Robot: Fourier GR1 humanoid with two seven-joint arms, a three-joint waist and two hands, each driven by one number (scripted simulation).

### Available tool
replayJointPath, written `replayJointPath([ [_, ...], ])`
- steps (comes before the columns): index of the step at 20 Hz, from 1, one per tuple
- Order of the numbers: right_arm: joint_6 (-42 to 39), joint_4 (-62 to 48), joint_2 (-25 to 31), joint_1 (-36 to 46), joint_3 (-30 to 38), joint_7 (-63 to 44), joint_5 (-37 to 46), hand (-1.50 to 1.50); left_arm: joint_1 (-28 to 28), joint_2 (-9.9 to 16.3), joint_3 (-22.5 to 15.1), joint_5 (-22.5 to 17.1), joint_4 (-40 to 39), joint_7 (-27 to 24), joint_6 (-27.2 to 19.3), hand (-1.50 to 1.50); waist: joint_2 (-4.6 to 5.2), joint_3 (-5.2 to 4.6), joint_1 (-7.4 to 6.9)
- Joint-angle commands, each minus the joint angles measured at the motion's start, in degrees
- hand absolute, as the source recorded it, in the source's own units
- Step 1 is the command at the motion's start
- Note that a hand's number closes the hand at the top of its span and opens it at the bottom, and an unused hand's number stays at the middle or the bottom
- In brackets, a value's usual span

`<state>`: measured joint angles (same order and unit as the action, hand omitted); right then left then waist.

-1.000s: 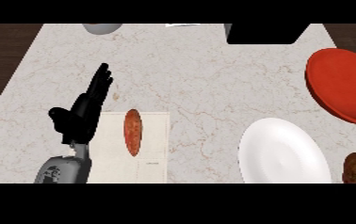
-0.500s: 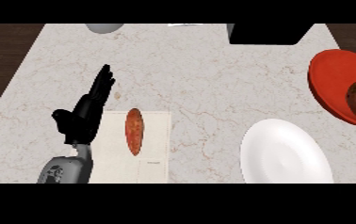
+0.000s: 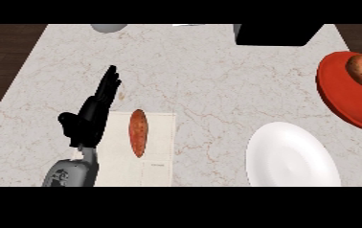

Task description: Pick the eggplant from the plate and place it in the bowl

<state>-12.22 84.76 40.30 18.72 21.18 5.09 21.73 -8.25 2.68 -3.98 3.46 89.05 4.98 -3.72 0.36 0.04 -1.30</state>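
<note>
The white plate (image 3: 290, 160) lies at the lower right with nothing on it. Above it, at the right edge, is the red bowl (image 3: 333, 90). A brownish rounded thing (image 3: 354, 68) shows in front of the bowl, cut off by the view's edge; it may be the eggplant. My left hand (image 3: 88, 121) rests open at the left, fingers straight and pointing up, touching nothing. My right hand does not show.
A reddish-orange oblong vegetable (image 3: 138, 132) lies on a pale board (image 3: 159, 148) right of my left hand. A grey round object (image 3: 108, 28) and a black box (image 3: 276, 34) stand along the counter's far edge.
A dark thing at the right edge rose from beside the plate to in front of the red bowl. The left hand has stayed where it was.
</note>
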Motion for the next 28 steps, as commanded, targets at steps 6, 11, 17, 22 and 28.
replayJointPath([
  [6,12.6,-30.8,0.0,10.5,-3.4,15.1,11.4,1.5,1.8,0.0,-0.4,-0.3,2.0,1.2,0.9,0.0,-0.06,0.01,-0.1],
  [11,16.0,-49.2,2.3,17.8,-2.5,22.6,13.8,1.5,-5.7,-0.6,0.9,0.4,-4.2,0.4,0.0,0.0,0.42,0.07,-0.5],
  [17,9.3,-62.9,4.1,18.0,-0.3,28.1,11.8,-1.5,-2.2,-0.4,0.8,-0.2,-3.0,-2.1,0.9,0.0,0.97,0.25,-1.6],
  [22,0.9,-68.1,5.8,19.5,0.3,36.9,10.3,-1.5,-1.7,-1.3,0.1,0.0,-1.0,-0.9,0.2,0.0,0.72,0.27,-1.22],
  [28,-1.5,-70.7,7.2,22.4,6.5,43.1,4.3,-1.5,-0.3,0.0,0.6,-0.2,-1.2,-1.3,1.4,0.0,0.6,0.27,-0.88],
])
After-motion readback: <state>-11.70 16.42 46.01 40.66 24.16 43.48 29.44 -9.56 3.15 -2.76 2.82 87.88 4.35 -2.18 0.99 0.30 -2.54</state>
